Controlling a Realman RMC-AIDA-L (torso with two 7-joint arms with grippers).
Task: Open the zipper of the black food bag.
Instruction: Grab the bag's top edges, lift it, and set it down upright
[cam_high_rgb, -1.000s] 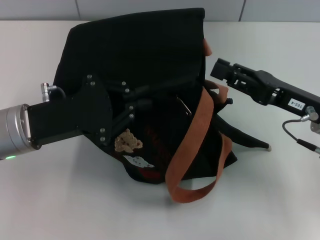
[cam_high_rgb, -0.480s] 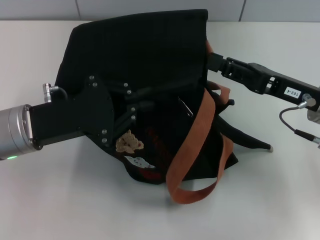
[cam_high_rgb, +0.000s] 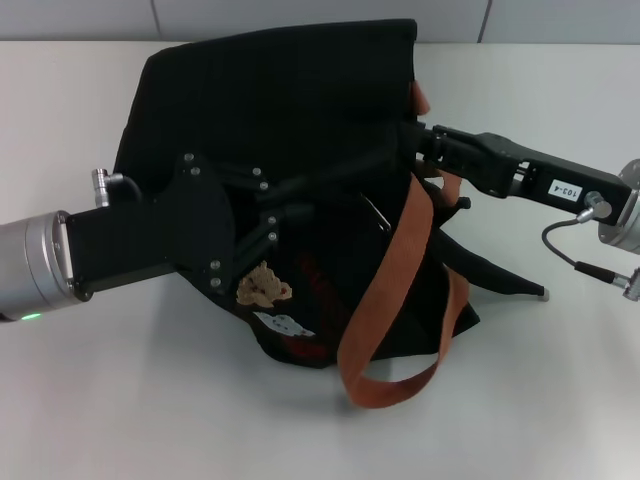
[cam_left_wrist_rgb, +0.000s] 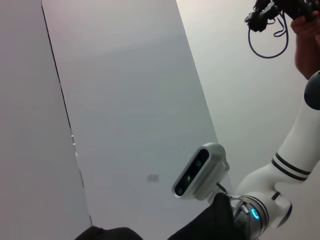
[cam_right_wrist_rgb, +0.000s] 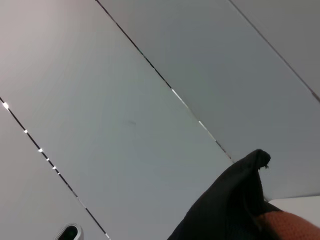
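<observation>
From the head camera, I see the black food bag (cam_high_rgb: 270, 140) slumped on its side on the white table (cam_high_rgb: 560, 400), orange straps (cam_high_rgb: 395, 290) trailing toward me. My left gripper (cam_high_rgb: 285, 205) presses into the fabric mid-bag, apparently pinning it; whether it pinches cloth I cannot tell. My right gripper (cam_high_rgb: 405, 140) reaches the top seam by the straps, where the zipper should run; its jaws are closing. The left wrist camera shows wall panels, my right arm and some black bag fabric. The right wrist camera catches a black bag corner (cam_right_wrist_rgb: 235, 200).
</observation>
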